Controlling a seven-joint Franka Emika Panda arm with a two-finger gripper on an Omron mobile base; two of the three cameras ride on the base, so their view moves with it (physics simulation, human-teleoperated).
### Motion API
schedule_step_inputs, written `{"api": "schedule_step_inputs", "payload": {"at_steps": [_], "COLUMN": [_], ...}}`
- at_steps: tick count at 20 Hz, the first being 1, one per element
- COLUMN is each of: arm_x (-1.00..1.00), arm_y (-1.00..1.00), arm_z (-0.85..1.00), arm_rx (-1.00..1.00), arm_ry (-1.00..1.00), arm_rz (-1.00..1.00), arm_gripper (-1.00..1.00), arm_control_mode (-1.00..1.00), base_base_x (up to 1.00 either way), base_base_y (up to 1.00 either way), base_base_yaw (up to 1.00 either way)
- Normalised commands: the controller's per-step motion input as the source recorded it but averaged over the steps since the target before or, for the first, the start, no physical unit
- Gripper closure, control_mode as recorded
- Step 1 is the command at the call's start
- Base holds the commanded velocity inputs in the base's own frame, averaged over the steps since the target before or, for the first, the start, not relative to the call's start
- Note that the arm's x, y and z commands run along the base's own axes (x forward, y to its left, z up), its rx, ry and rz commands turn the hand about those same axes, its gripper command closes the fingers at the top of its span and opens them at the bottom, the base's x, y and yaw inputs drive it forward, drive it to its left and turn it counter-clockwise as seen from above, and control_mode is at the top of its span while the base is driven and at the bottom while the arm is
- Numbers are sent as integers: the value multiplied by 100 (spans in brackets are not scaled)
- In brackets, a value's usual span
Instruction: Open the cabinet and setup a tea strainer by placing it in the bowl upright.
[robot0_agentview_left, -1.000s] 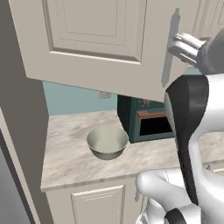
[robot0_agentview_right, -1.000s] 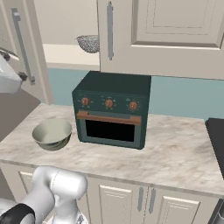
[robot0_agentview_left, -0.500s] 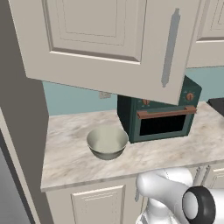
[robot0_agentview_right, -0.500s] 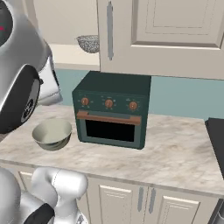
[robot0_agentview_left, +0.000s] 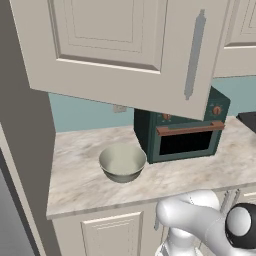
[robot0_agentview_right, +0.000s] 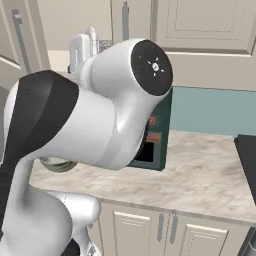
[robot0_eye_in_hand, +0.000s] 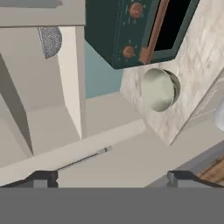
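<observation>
Tea strainer inside open cabinet — bowl beside oven — jaws spread wide, empty.

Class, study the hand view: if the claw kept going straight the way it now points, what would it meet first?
Probably the swung-open cabinet door, the pale panel lying right ahead of the open claw. Depth is unclear. The tea strainer and bowl sit well off that line.

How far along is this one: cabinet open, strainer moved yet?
Done: the cabinet door stands swung open over the counter. In hand: nothing; the hand is open and empty. Left: the tea strainer sits inside the cabinet, and the bowl on the counter beside the green oven is empty.
</observation>
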Motion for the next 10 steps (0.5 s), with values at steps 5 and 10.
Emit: {"api": "schedule_step_inputs", "payload": {"at_steps": [5,10], "arm_x": [4,5], "arm_y": [14,37], "arm_z": [-68,-40], "arm_rx": [17,3], "arm_ry": [10,0], "arm_rz": [23,20], "arm_gripper": [-100,-100], "arm_control_mode": [-100,-100], "base_base_x": [0,0], "base_base_y": [0,0], "base_base_yaw": [0,0]}}
